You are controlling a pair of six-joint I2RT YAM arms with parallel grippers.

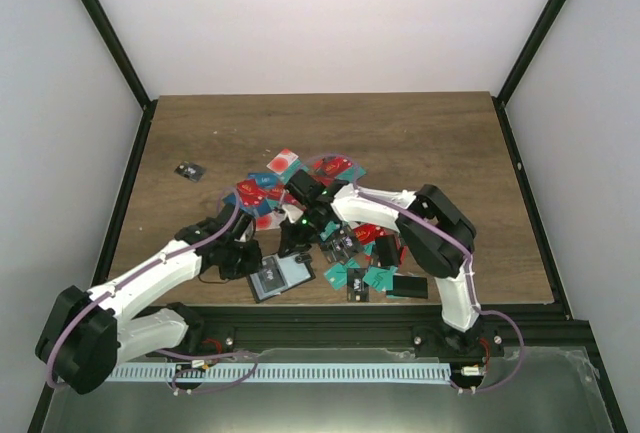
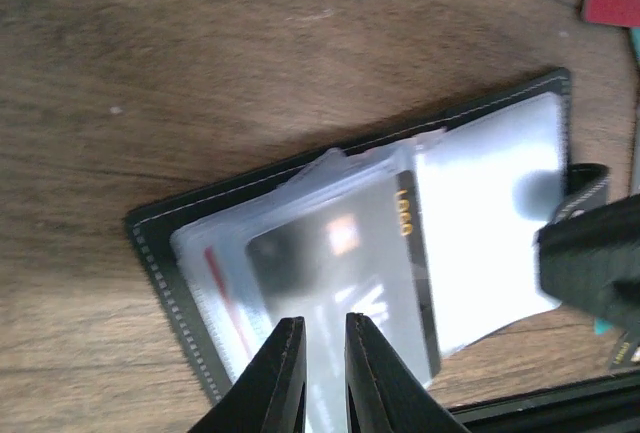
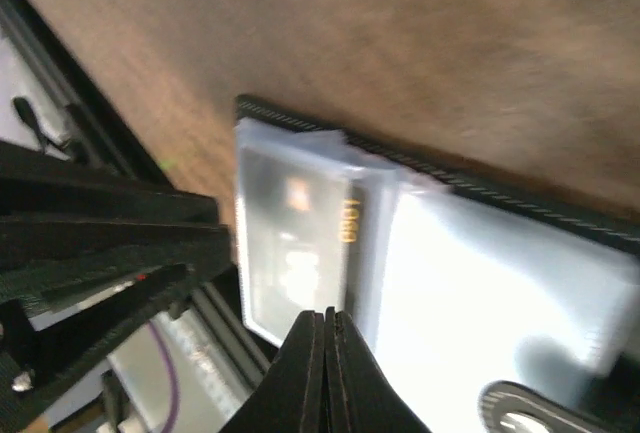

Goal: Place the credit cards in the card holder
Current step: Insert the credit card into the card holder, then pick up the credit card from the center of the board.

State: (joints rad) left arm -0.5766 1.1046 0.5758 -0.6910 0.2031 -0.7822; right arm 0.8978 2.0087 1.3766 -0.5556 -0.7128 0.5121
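Your holder (image 1: pixel 280 276) lies open and flat at the near edge of the table (image 1: pixel 420 143), a little left of centre, with its clear pockets facing up. That spot makes sense: it sits between the two arms, so either can reach it. A dark card (image 2: pixel 340 283) with gold lettering shows in the left-hand stack of pockets. I judge it seated or nearly so, though the glare hides how deep it sits.

Your left end effector (image 2: pixel 325 325) hovers at the holder's left side over that stack. Its fingers are a narrow gap apart with nothing gripped between them, so it looks ready to pinch or pin a sleeve. Your right end effector (image 3: pixel 325 315) has its fingers pressed together, with nothing visible between them. The left wrist view puts it at the clasp end of the holder, likely to keep the cover from shifting or folding. Whether it touches the holder, you cannot tell.

The loose cards (image 1: pixel 258 193) spread over the middle of the table just beyond the holder and run toward the near right corner, most of them close to the right arm. One black card (image 1: pixel 188 171) lies alone toward the left edge. I judge most of the job is ahead of you.
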